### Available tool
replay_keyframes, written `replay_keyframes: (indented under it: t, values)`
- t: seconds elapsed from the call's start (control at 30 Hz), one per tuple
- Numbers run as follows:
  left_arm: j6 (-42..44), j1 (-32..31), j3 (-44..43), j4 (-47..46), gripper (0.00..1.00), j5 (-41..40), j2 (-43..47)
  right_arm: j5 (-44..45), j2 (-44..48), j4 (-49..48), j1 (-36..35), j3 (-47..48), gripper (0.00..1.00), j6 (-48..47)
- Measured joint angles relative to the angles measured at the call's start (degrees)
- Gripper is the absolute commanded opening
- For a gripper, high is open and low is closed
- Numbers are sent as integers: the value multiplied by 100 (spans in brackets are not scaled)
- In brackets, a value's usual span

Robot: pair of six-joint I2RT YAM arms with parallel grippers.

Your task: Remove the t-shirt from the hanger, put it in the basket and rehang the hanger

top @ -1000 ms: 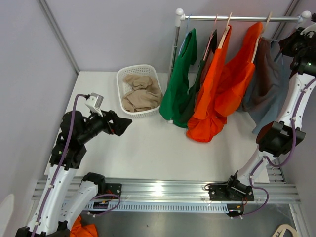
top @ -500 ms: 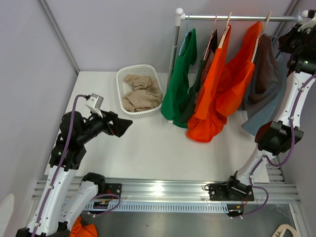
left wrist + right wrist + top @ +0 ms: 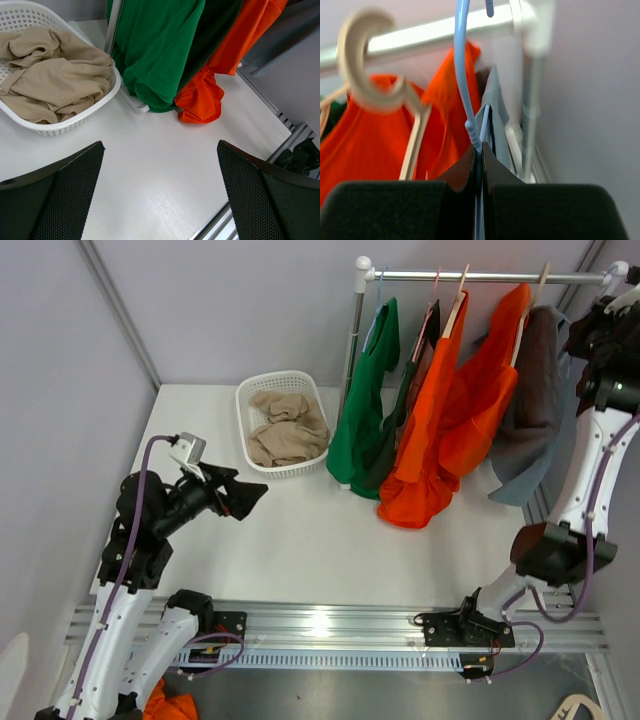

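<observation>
Right gripper [image 3: 477, 154], upper right of top view: jaws pinched shut on neck of blue hanger [image 3: 461, 85], below hook. Grey t-shirt [image 3: 528, 400] hangs from it at far right end of rail [image 3: 480, 277], beside orange shirt [image 3: 450, 420]. Left gripper [image 3: 250, 498] at left over table [image 3: 330, 540], jaws wide, nothing held.

Likely best: keep hook clear of rail, avoid wooden hanger [image 3: 375, 75], then left jaws take shirt.

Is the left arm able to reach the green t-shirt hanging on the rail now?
Probably yes: the open left gripper faces the green t-shirt, and only bare white table lies between them; the white plastic basket sits off to one side.
</observation>
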State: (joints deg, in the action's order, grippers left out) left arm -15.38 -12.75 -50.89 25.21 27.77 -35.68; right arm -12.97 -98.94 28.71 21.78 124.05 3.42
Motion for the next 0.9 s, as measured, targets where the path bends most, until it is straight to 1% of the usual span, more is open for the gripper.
replay_keyframes:
  t: [0.07, 0.17, 0.2, 0.33, 0.47, 0.53, 0.73, 0.87, 0.9]
  values:
    - [0, 0, 37, -44, 100, 7, 74, 328, 769, -66, -50, -892, 0, 48]
    - [-2, 0, 70, -68, 99, 31, 173, 885, 1814, -33, -258, -1832, 0, 131]
    - [-7, 0, 76, -74, 100, 35, 201, 1104, 2100, 11, -352, -2015, 0, 179]
    - [-66, 0, 98, -131, 99, 61, 262, 2232, 2870, 212, -942, -2162, 0, 487]
    - [-111, -31, 79, -223, 100, 264, 83, 3432, 3206, 601, -1757, -2184, 0, 907]
    - [-103, -186, 17, -203, 100, 236, -59, 3947, 3257, 837, -2181, -2240, 0, 1193]
    - [107, -1569, -671, 92, 99, -341, -350, 5532, 3073, 1961, -3381, -2310, 0, 2203]
    - [326, -2640, -973, -76, 100, -874, -470, 6107, 2924, 2778, -3919, -2310, 0, 2942]
    - [358, -2804, -990, -105, 99, -942, -496, 6190, 2909, 2968, -3995, -2310, 0, 3143]
